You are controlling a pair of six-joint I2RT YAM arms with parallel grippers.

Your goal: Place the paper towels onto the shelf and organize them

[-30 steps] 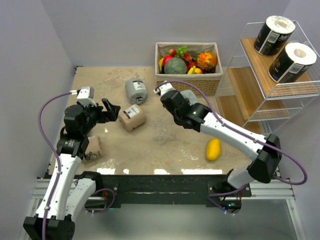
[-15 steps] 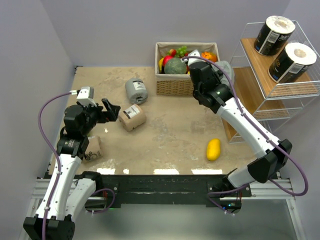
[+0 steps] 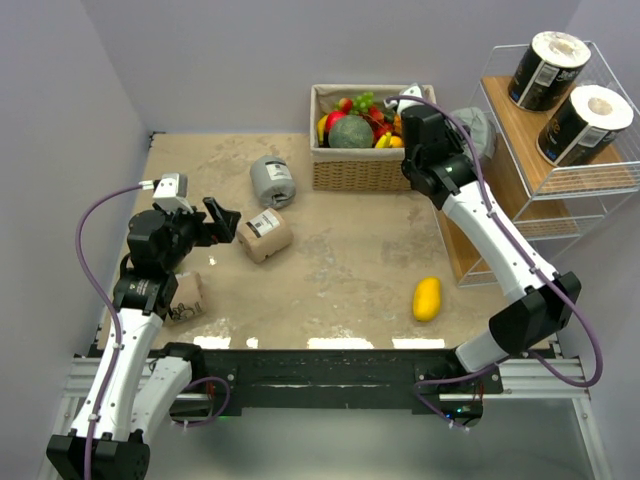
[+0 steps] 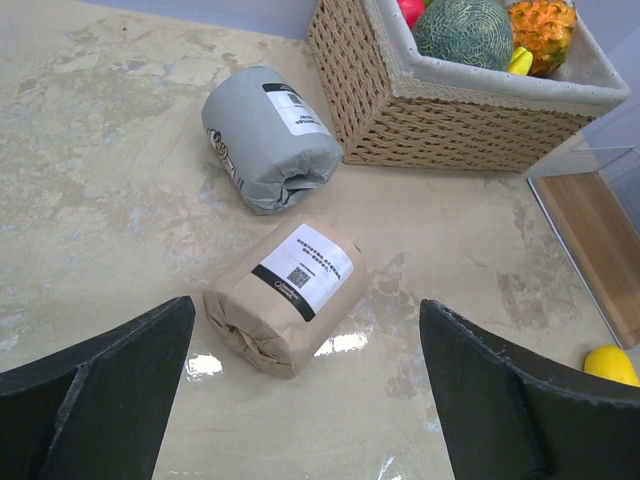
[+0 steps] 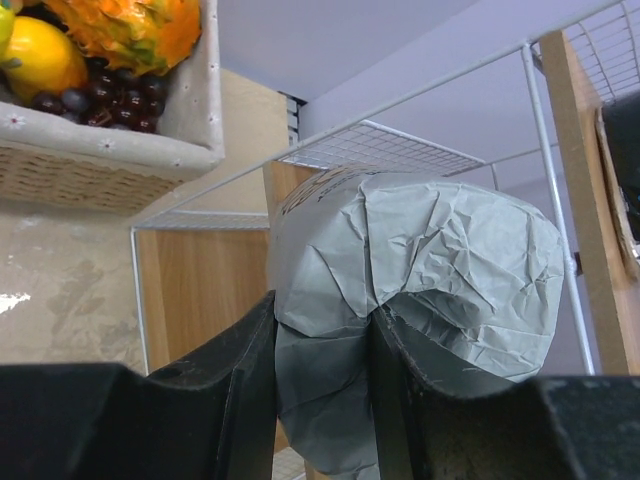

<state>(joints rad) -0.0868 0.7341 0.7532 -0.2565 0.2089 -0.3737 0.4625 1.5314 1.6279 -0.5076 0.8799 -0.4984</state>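
1. The grey roll [image 5: 420, 290] is pinched in the right gripper [image 5: 320, 335]. The jaws are closed partway and dent the crumpled wrapper near one end. It hangs in the air at about two o'clock from the table's middle, right at the open front of the shelf [image 3: 495, 185].
2. It looks light and soft, and not fragile. The paper skin gives, so a hold across the middle of the body seems steadier than one near an end. Being round, it may roll unless it is set on a flat end.
3. Two black rolls [image 3: 549, 68] stand on end on the top board, at two o'clock.
4. Still to go are a loose grey roll [image 3: 272, 181] at eleven o'clock, a tan roll [image 3: 265, 235] at ten, and a second tan roll [image 3: 187, 297] at eight.
5. The left gripper [image 3: 222, 221] is spread wide and holds nothing. It faces the tan roll.
6. The table [image 3: 340, 270] is smooth and glossy, so rolls could slide. The basket [image 3: 375, 172] sits at twelve, close beside the shelf, and a mango [image 3: 427, 298] lies at four — room is tight between the wire sides.
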